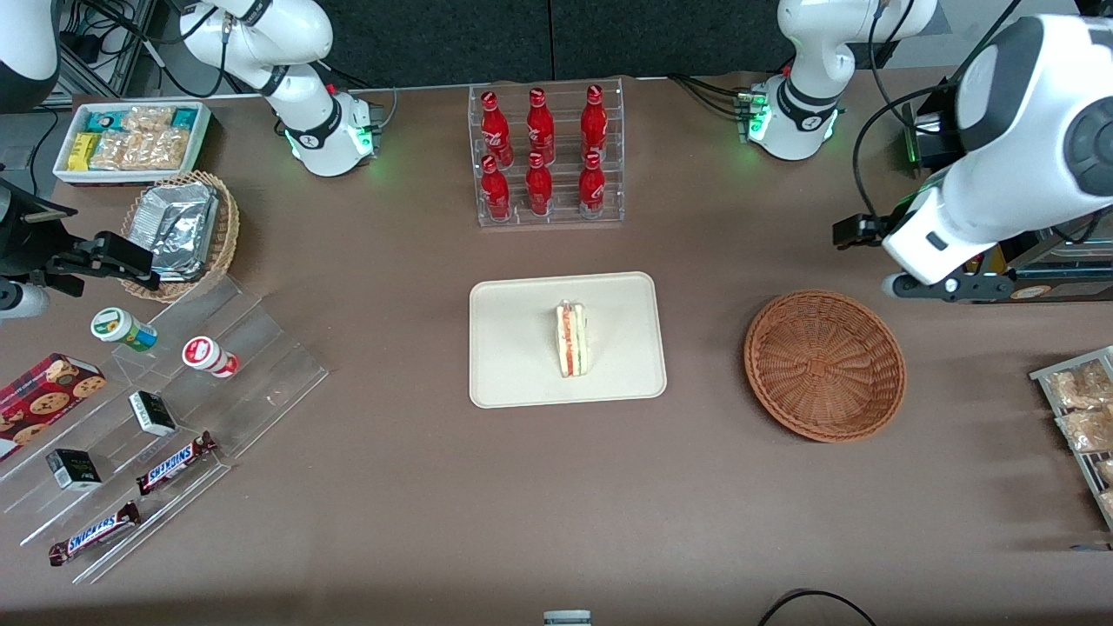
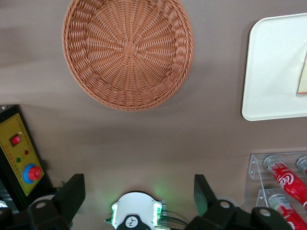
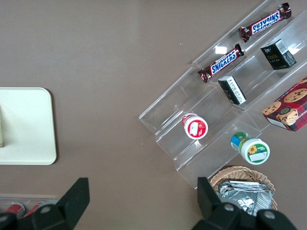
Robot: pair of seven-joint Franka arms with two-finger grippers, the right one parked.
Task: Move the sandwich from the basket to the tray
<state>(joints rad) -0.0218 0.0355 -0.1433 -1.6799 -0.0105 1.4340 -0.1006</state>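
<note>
- Nearest the front camera among the task's things: reddish-brown wicker basket point(image 1: 824, 364), round and shallow, nothing in it, resting on the brown table point(image 1: 391, 487) toward the working arm's end.
- Beside it, toward the table's middle and apart from it: cream tray point(image 1: 513, 348), flat, with rounded corners and a low rim.
- On the tray, about at its centre: sandwich point(image 1: 572, 339), a pale wedge standing on edge, with red-orange and green filling along the upper side, clear-wrapped.
- In the left wrist view, only a sliver of the sandwich point(image 2: 303, 76) showing at the picture's border, on the tray point(image 2: 273, 67); basket point(image 2: 128, 51) cut off at the top edge, weave bare.
- Left gripper point(image 2: 139, 197) raised well above the table, farther from the front camera than the basket; black fingers point(image 2: 71, 195) spread wide, nothing between them.
- Farther from the front camera than the tray: clear acrylic rack point(image 1: 548, 156) holding six red bottles point(image 1: 539, 130) lying on their sides in two rows.
</note>
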